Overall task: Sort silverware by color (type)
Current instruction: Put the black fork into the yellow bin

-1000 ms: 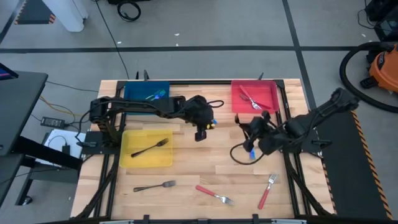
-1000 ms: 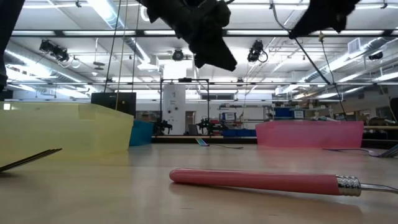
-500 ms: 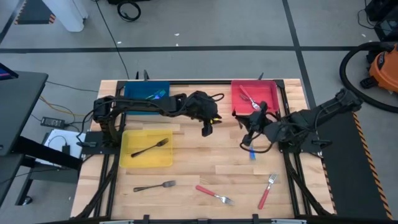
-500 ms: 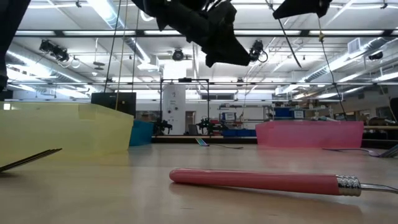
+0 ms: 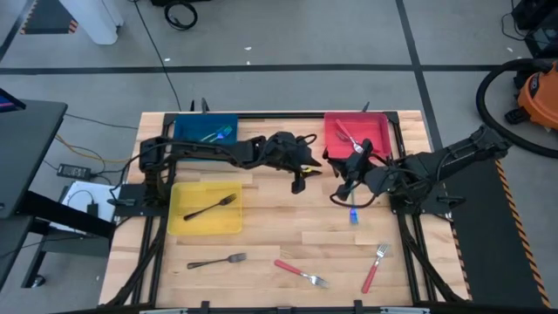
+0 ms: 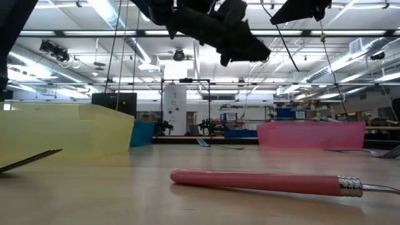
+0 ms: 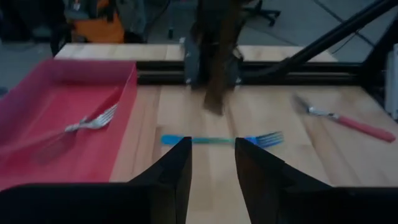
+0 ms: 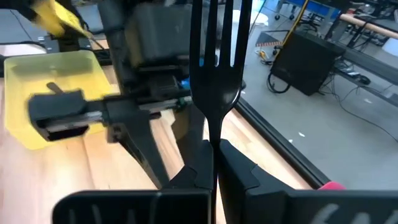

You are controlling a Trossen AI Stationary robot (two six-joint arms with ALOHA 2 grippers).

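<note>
My right gripper [image 5: 342,179] is above the table's middle, near the red tray [image 5: 377,150], shut on a black fork [image 8: 214,68]. My left gripper [image 5: 299,184] hangs open and empty just to its left. Between the left gripper's fingers [image 7: 176,171], a blue-handled fork [image 7: 217,139] lies flat on the wood, also visible from above [image 5: 353,215]. On the table's near part lie a black fork [image 5: 216,261] and two red-handled forks [image 5: 301,272] [image 5: 374,267]. The red handle [image 6: 256,181] fills the low view. My right gripper pinches the black fork between its two fingers [image 8: 186,177] just below the head, at the neck [image 8: 212,142]. The handle behind that is hidden by the fingers. The fork sticks out forward along the fingers, tines [image 8: 214,25] leading, lifted clear of the table.
The yellow tray [image 5: 185,223] holds a black fork [image 5: 209,208]. The blue tray [image 5: 187,129] holds blue and teal forks. The red tray holds forks [image 5: 351,139]. The two arms stand close together over the table's middle. Bare wood lies between the trays and the near forks.
My left gripper has moved toward the table's right, closing on my right gripper. My right gripper has moved toward the far edge and a little left, away from the blue fork, which has stayed on the table.
</note>
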